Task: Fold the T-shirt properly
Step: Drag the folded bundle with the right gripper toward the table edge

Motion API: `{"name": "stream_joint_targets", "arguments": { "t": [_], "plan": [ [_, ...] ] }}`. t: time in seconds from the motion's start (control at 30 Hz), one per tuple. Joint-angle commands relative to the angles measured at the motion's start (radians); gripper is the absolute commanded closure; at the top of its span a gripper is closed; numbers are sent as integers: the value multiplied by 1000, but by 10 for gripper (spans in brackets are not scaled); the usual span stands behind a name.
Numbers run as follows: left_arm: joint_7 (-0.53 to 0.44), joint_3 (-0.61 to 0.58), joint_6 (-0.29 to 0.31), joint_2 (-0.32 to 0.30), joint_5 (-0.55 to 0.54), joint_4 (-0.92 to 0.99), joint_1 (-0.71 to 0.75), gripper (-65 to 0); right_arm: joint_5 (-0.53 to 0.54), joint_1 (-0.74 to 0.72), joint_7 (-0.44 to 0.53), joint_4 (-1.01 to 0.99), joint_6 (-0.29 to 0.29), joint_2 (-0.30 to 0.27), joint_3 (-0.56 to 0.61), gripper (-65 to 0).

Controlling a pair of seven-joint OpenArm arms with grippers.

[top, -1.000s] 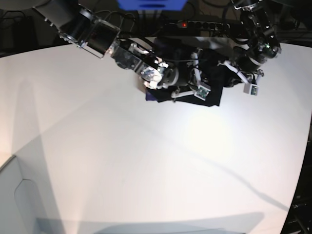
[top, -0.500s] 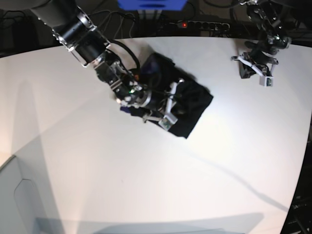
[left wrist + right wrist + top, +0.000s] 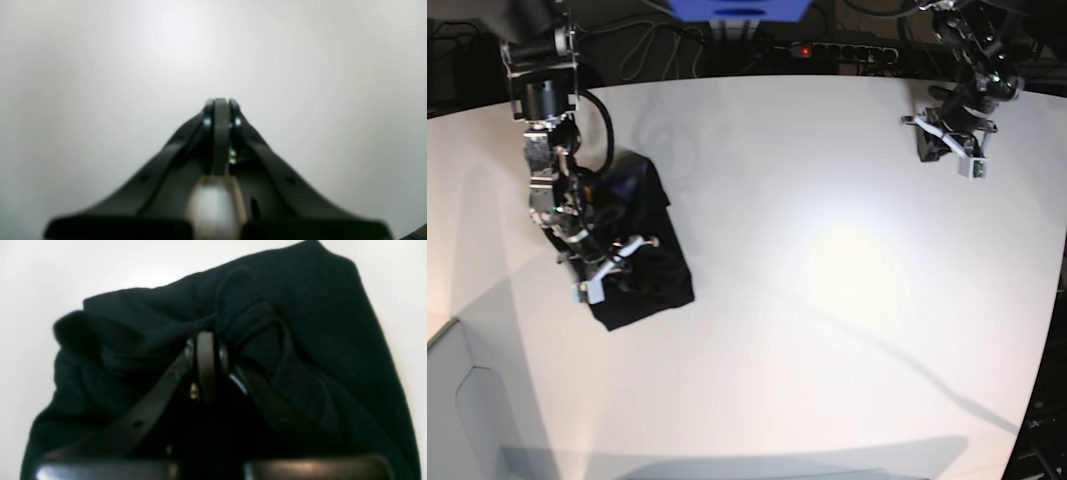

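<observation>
Right claw (image 3: 206, 340) sits pressed into the T-shirt (image 3: 642, 260), and its own arm (image 3: 552, 180) hides much of the cloth from the base view. In the right wrist view the claw's two black fingers (image 3: 196, 350) are drawn together w/ bunched cloth at the tips, so it looks clamped on a fold, though dark-on-dark blur makes the exact pinch hard to read. Bottom of that view is cut off by the claw's own body.

T-shirt is a black, soft bundle w/ a dark blue-purple patch, folded into a rough compact block w/ puffy ridges and creases across the top. It lies on the white desk (image 3: 827, 330), toward the left side in the base view. Collar, tag not visible.

Left claw (image 3: 220, 103) hangs over bare desk at the far right corner in the base view, well apart from the shirt; its fingers meet, closed on nothing. Left wrist view is soft and out of focus.

Behind the desk: a power strip (image 3: 837, 48) w/ a red light, loose cables (image 3: 642, 45), a blue box (image 3: 737, 8) cut off by the top edge.
</observation>
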State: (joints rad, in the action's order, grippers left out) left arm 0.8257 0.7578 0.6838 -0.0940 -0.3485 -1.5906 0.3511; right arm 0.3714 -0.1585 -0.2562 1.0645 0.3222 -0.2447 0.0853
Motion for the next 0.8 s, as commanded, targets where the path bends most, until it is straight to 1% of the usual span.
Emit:
{"name": "stream_joint_targets", "arguments": {
  "t": [0.0,0.13,0.37,0.53,0.77],
  "plan": [
    [1,2,-2,-8,1,-12,3,0,-94,38,-157,-33,-74,-23,-25,0],
    [1,2,-2,-10,2,-12,3,0,-94,60,-157,-33,-73,-60,-112,0],
    [1,1,-2,-10,1,-14,16,0,-94,98,-156,-33,-71,-109,-201,0],
    [1,1,-2,-10,1,-14,16,0,-94,118,-156,-33,-71,-115,-246,0],
    [1,1,-2,-10,1,-14,16,0,-93,113,-156,-27,-71,-110,-249,0]
  ]
}}
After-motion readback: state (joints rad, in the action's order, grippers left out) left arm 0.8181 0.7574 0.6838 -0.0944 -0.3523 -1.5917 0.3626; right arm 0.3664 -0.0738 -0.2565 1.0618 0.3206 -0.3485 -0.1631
